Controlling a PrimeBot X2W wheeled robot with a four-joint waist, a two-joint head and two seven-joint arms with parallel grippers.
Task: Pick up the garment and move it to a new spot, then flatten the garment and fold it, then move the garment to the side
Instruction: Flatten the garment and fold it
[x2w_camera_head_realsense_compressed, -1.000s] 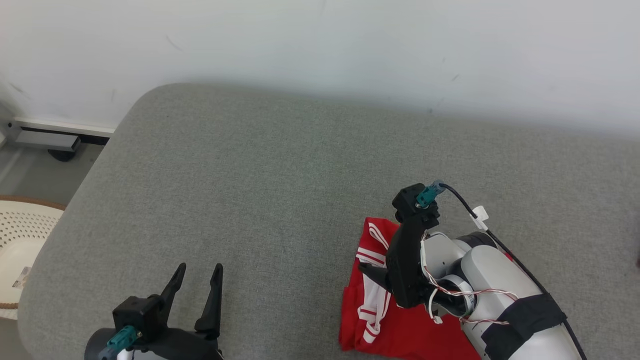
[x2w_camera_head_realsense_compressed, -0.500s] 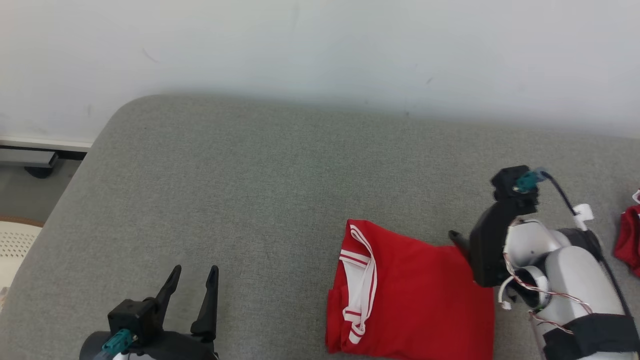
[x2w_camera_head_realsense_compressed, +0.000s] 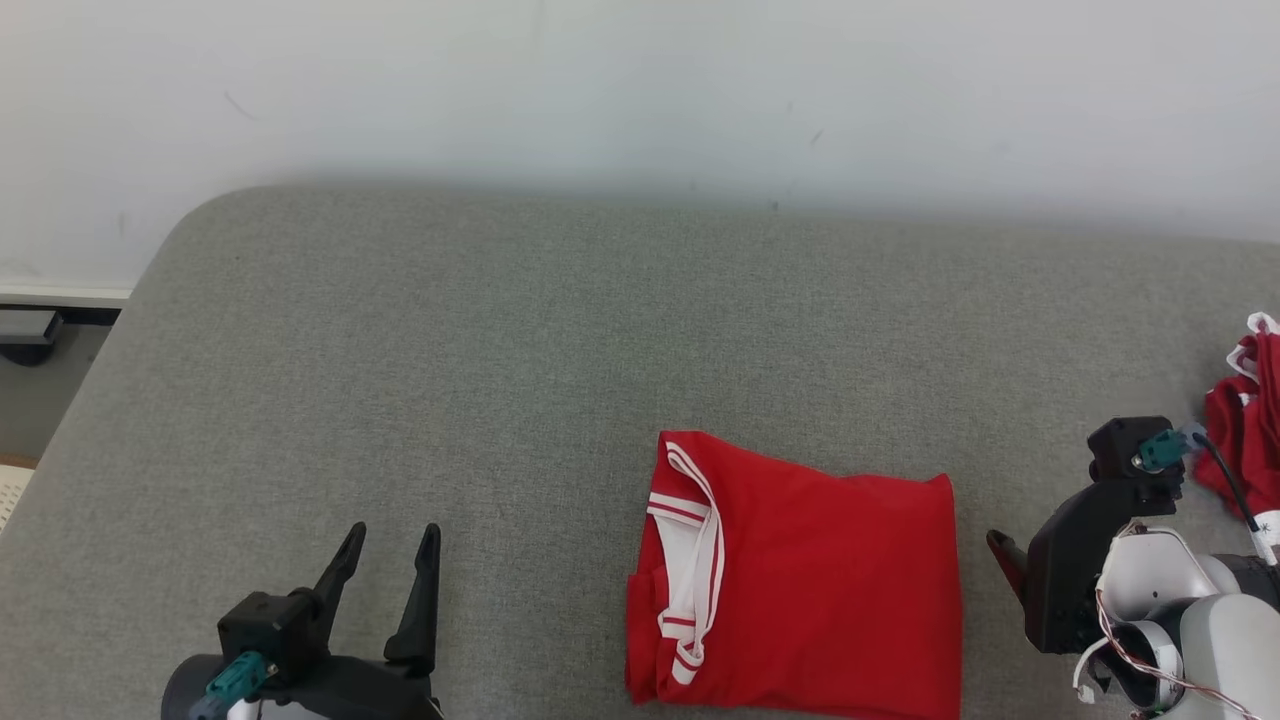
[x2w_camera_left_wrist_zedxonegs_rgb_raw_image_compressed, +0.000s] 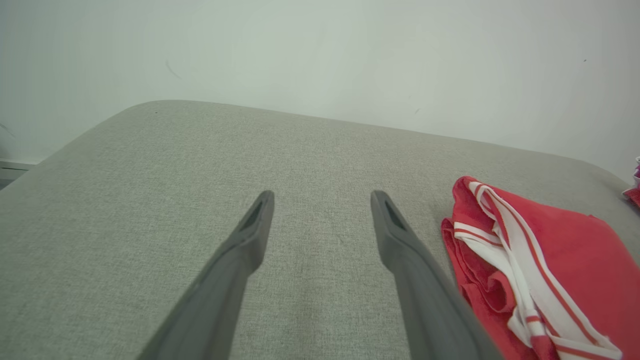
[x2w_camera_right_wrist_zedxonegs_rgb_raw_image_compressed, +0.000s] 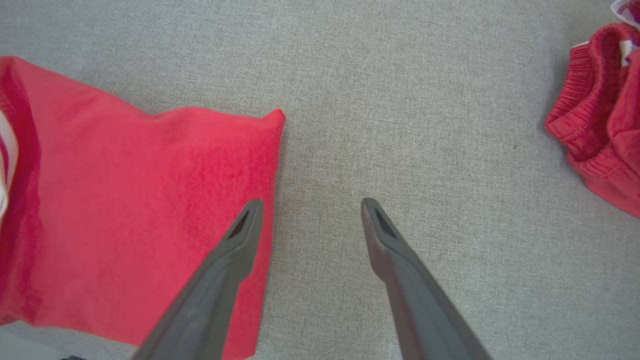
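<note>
Folded, maybe one move left
The red garment (x2w_camera_head_realsense_compressed: 800, 580) lies folded at the lower middle of the head view on the grey bench (x2w_camera_head_realsense_compressed: 450, 350); the left hand (x2w_camera_head_realsense_compressed: 394, 532) and right hand (x2w_camera_right_wrist_zedxonegs_rgb_raw_image_compressed: 311, 202) are spread, holding nothing.

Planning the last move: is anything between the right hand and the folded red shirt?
Nothing visible: the right hand hangs beside the folded red shirt over grey cushion. Another red garment lies to its right.
</note>
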